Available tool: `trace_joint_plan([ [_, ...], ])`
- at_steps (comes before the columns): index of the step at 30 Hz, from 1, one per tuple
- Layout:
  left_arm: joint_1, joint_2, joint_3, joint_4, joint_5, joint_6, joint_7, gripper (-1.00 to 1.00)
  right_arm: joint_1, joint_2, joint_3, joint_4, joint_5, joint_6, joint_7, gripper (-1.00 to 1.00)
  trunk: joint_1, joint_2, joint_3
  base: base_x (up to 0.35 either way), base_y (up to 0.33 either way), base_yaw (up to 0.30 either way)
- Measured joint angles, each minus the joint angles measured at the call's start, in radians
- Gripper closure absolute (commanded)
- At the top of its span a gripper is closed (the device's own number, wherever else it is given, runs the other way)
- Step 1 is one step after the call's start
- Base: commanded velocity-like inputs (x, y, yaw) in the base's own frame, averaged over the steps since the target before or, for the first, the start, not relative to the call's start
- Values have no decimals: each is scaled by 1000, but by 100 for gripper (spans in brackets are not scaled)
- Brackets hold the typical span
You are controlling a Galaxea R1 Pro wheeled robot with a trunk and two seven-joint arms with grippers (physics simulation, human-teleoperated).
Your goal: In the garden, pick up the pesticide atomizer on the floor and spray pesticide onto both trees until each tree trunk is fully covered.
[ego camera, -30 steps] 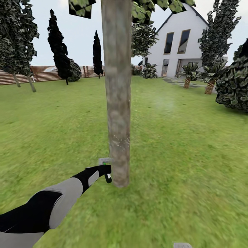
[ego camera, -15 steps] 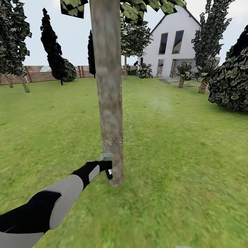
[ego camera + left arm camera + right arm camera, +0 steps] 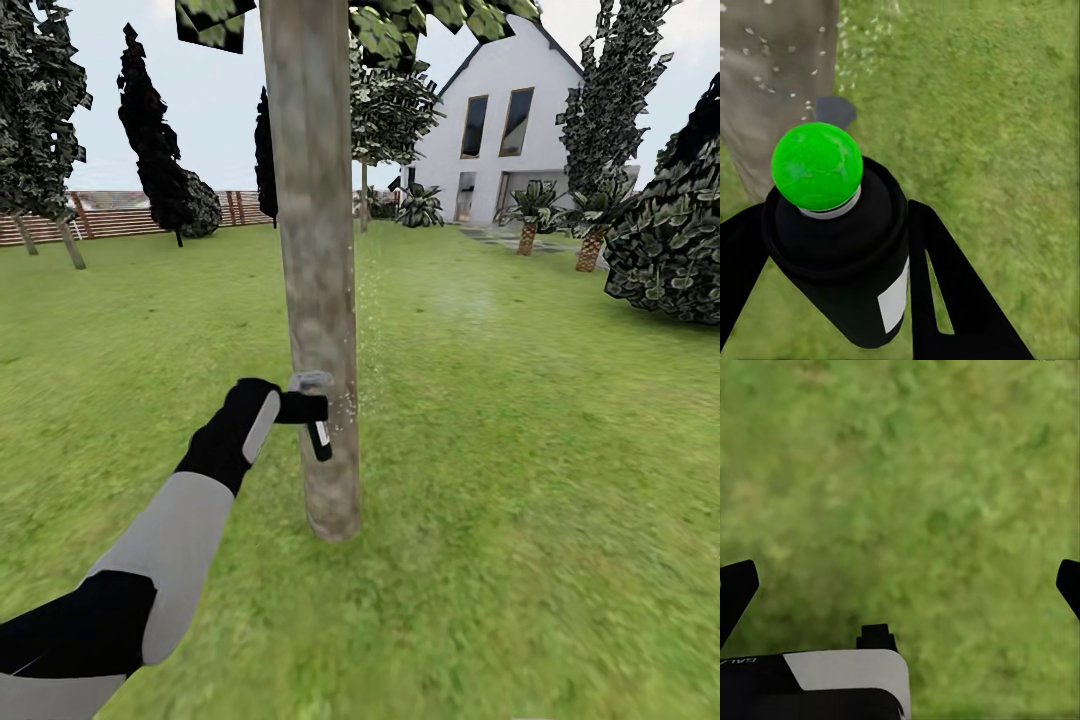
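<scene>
Midway: small dark white-labelled atomizer [image 3: 316, 432] clamped in left gripper [image 3: 312, 412], misting mottled pale trunk [image 3: 318, 260]; right gripper [image 3: 900, 585] spread wide, idle.

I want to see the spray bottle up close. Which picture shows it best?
The left wrist view: the bottle looms large, green dot up, between the left gripper's fingers. In the head view the bottle is tiny beside the trunk.
</scene>
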Motion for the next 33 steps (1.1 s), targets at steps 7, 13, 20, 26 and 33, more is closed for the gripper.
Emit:
trace_joint_plan([
  [7, -81, 3, 1, -16, 2, 88, -1, 100, 0, -1, 0, 1, 0, 0, 0, -100, 0, 0, 0, 0, 0, 0],
  [13, -273, 3, 1, -4, 2, 94, -2, 100, 0, -1, 0, 0, 0, 0, 0, -100, 0, 0, 0, 0, 0, 0],
  [20, -341, 4, 4, -3, 1, 96, -2, 100, -1, -1, 0, 1, 1, 0, 0, -100, 0, 0, 0, -59, 0, 0],
  [26, -343, 4, 1, -7, 2, 95, -2, 100, 0, -2, 0, 1, 1, 0, 0, -100, 0, 0, 0, -117, 24, 0],
  [33, -453, 9, 1, 48, -4, 95, -1, 100, 0, -1, 0, 1, 0, 0, 0, -100, 0, 0, 0, -5, 1, 0],
])
